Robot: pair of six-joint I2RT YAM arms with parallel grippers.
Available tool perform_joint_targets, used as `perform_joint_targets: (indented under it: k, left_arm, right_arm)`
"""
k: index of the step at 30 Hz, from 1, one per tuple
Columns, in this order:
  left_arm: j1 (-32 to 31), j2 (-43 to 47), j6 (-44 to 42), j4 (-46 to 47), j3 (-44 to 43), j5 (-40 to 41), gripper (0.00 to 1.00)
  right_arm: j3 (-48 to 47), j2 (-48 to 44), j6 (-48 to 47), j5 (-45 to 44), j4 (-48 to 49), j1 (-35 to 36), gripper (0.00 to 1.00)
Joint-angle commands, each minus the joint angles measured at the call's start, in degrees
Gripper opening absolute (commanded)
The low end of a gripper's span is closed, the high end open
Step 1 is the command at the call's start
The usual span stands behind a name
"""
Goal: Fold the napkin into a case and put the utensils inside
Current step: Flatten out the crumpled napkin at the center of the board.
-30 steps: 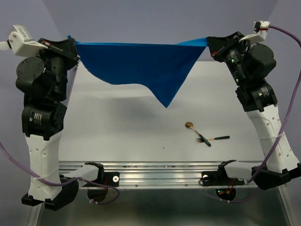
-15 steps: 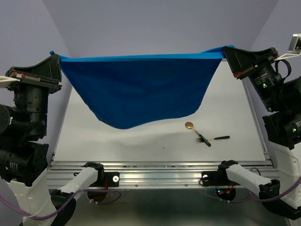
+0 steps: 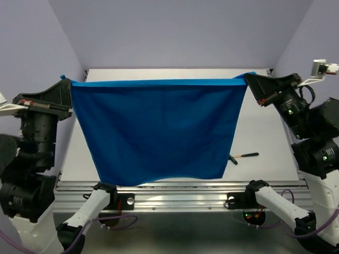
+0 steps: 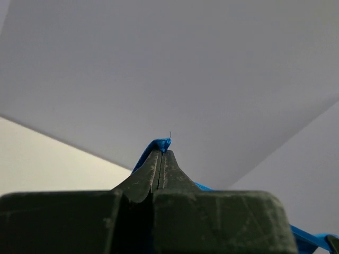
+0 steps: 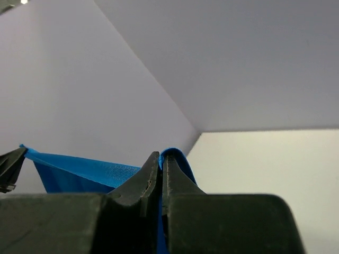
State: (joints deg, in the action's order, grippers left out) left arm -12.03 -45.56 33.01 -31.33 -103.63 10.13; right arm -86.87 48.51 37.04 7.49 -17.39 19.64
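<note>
The blue napkin (image 3: 159, 132) hangs as one open sheet above the table, stretched taut between both arms. My left gripper (image 3: 67, 84) is shut on its top left corner, which pokes out as a blue tuft (image 4: 162, 143) past the tips of the gripper (image 4: 160, 153). My right gripper (image 3: 248, 80) is shut on the top right corner, where cloth (image 5: 175, 156) wraps over the tips of the gripper (image 5: 160, 157). Of the utensils, only handle ends (image 3: 244, 155) show past the napkin's lower right corner; the heads are hidden. No case is in view.
The white table (image 3: 265, 121) shows beside and behind the sheet. A metal rail (image 3: 175, 198) runs along the near edge, with the arm bases on it. Lilac walls close the back and sides. The napkin's lower hem (image 3: 159, 181) hangs over the near edge.
Both grippers have drawn toward the near edge with the napkin between them. The sheet has spread from a drooping triangle into a full rectangle and now covers the spoon and the fork's head.
</note>
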Motion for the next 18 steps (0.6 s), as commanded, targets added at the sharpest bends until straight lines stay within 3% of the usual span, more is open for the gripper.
perform_joint_targets:
  k: [1,7,10,14,18]
  left_arm:
    - [1.49,-0.58,-3.75,5.40,9.46,17.90,0.00]
    - [1.83,-5.40,-3.66,12.87,27.31,18.08,0.00]
    - [3.32,-10.85,-3.57,18.04,32.68,13.71,0.00]
    - [8.85,-24.26,-3.05,20.52,33.33,4.15,0.00]
    - [11.68,-35.52,-3.31,21.05,29.30,1.12,0.00]
  right_arm:
    - [6.26,2.02,-1.88,-15.04,0.07,-1.88,0.01]
    - [18.57,11.41,-1.88,-15.92,4.63,-1.88,0.01]
    - [21.12,19.06,-2.41,-17.24,6.57,-1.88,0.01]
    - [20.78,28.90,-2.41,-17.68,9.29,-1.88,0.01]
    - [15.08,39.27,-3.11,-19.17,10.09,-1.88,0.01]
